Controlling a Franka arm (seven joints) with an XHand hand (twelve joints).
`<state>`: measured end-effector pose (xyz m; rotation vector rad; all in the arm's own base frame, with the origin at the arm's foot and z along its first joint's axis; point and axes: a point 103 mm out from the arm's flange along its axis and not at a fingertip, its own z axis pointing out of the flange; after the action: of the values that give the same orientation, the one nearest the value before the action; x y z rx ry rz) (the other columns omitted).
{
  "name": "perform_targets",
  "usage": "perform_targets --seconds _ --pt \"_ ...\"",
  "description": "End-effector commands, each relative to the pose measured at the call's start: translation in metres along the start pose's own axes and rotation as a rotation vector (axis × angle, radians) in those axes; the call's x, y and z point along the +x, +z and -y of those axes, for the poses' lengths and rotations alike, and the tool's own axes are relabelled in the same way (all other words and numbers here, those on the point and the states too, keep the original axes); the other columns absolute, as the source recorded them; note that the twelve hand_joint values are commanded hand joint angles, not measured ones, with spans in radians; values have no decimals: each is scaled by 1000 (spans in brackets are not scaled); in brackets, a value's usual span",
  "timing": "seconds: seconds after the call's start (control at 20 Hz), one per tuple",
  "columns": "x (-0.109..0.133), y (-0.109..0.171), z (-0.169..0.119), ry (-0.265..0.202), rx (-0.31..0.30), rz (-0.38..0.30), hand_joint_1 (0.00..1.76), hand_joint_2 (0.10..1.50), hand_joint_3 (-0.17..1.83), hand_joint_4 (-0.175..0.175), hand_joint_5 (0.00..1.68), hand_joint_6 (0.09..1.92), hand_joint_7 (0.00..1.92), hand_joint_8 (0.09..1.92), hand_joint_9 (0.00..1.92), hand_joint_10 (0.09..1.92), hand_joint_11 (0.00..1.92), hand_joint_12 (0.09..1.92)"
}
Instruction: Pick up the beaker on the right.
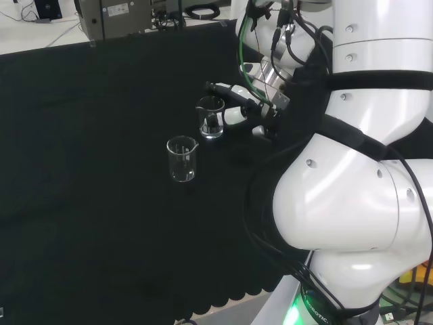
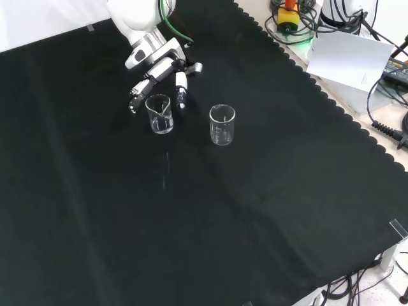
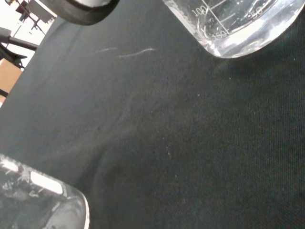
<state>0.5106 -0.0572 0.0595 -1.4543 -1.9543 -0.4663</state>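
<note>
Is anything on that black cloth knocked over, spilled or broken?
Nothing stands out. Both beakers stand upright and look whole: one by the hand at, the other apart at. The cloth shows no spill.

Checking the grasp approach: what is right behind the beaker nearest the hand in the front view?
The hand stands behind that beaker, its fingers reaching down on both sides of it. The clear glass leaves contact uncertain. The black cloth lies under it.
</note>
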Motion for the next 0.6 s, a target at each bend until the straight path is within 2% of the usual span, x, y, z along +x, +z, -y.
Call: perform_targets --seconds 0.05,0.2,0.3,0.6 --pt "-2 3 -3 2 -43 -42 905 848 -175 13 342 87 198 606 307 614 0 1281" --pt "-1 4 -6 -3 -45 -62 954 861 -175 11 416 100 255 644 367 612 0 1326" --pt "2 11 -14 80 3 -19 965 863 -175 9 432 108 268 656 384 610 0 1338" --pt "3 18 -18 29 -14 -87 971 865 -175 8 444 120 279 673 404 606 0 1349"
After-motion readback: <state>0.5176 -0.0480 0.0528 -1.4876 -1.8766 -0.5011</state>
